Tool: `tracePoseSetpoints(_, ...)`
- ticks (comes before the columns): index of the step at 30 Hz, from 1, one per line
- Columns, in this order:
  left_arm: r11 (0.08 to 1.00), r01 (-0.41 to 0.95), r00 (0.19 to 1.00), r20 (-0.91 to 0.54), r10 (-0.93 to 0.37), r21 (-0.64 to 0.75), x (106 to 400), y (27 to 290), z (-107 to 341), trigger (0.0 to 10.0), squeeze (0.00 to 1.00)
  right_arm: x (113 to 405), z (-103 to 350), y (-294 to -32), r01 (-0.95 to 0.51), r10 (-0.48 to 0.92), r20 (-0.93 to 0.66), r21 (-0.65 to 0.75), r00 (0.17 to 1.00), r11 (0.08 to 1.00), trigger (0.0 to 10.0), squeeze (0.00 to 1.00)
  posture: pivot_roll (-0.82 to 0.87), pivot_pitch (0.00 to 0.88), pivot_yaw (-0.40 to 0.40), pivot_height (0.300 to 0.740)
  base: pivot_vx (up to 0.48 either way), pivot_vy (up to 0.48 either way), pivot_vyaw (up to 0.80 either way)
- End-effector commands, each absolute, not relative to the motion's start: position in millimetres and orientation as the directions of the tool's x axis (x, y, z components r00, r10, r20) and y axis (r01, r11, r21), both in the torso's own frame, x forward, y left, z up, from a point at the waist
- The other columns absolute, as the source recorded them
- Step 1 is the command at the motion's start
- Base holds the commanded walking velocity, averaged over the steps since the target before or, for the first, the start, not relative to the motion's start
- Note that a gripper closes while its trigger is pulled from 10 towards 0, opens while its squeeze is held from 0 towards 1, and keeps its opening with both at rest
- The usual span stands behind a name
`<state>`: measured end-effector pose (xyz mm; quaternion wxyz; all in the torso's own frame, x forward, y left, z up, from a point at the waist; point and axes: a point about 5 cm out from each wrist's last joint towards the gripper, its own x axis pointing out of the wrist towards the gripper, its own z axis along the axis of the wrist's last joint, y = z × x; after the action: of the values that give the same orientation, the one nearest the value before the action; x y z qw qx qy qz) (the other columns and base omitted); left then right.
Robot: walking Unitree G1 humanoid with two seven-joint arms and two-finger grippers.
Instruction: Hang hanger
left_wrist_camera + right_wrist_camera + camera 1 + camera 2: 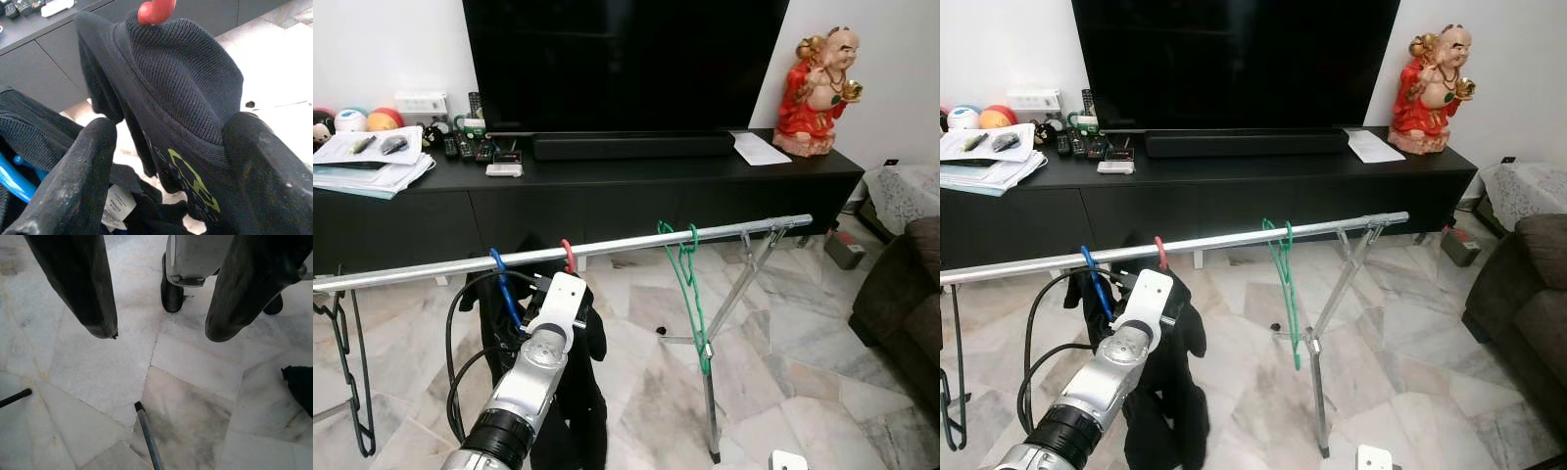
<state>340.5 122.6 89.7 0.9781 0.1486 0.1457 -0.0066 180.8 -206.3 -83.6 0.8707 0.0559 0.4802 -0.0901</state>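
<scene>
The red hanger (568, 255), carrying a black garment (578, 382), already has its hook over the silver rail (636, 247), between a blue hanger (504, 284) on its left and an empty green hanger (685, 284) further right. The left gripper (166, 161) sits just near the garment's collar, its 2 fingers spread wide with cloth between them but not pinched. So the hanging looks essentially done; what is left is likely pulling the arm clear. The right gripper (156, 298) hangs open over the marble floor (98, 382), idle.
</scene>
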Motion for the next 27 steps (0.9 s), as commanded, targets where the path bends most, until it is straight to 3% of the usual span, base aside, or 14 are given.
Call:
tracePoseSetpoints(1, 0.963, 0.066, 0.96, -0.281, 0.011, 0.263, 342, 121, 91, 10.0, 0.0, 182, -83, -207, 0.223, -0.108, -0.845, 0.013, 0.524, 0.975, 10.0, 0.0, -0.04, 0.0, -0.059, 0.74, 0.0, 0.0, 0.0)
tracePoseSetpoints(6, 0.947, 0.229, 0.956, -0.236, -0.175, 0.226, 343, 103, 101, 10.0, 0.0, 181, -84, -204, 0.231, -0.105, -0.846, 0.021, 0.522, 0.973, 10.0, 0.0, -0.03, 0.0, -0.029, 0.74, 0.0, 0.0, 0.0)
tracePoseSetpoints(11, 0.93, 0.28, 0.943, -0.248, -0.221, 0.237, 341, 98, 99, 10.0, 0.0, 180, -85, -201, 0.236, -0.102, -0.848, 0.027, 0.52, 0.971, 10.0, 0.0, -0.04, 0.0, -0.01, 0.74, 0.0, 0.0, 0.0)
tracePoseSetpoints(22, 0.949, 0.169, 0.948, -0.306, -0.082, 0.268, 357, 104, 94, 10.0, 0.0, 177, -87, -194, 0.265, -0.101, -0.85, 0.046, 0.517, 0.963, 10.0, 0.0, -0.06, 0.0, 0.037, 0.74, 0.0, 0.0, 0.0)
tracePoseSetpoints(25, 0.957, 0.115, 0.954, -0.297, -0.032, 0.267, 362, 107, 97, 10.0, 0.0, 176, -88, -193, 0.271, -0.103, -0.851, 0.048, 0.516, 0.961, 10.0, 0.0, -0.06, 0.0, 0.041, 0.74, 0.0, 0.0, 0.0)
tracePoseSetpoints(27, 0.964, 0.004, 0.953, -0.294, 0.076, 0.265, 366, 116, 98, 10.0, 0.0, 176, -88, -192, 0.28, -0.105, -0.852, 0.051, 0.513, 0.959, 10.0, 0.0, -0.07, 0.0, 0.047, 0.74, 0.0, 0.0, 0.0)
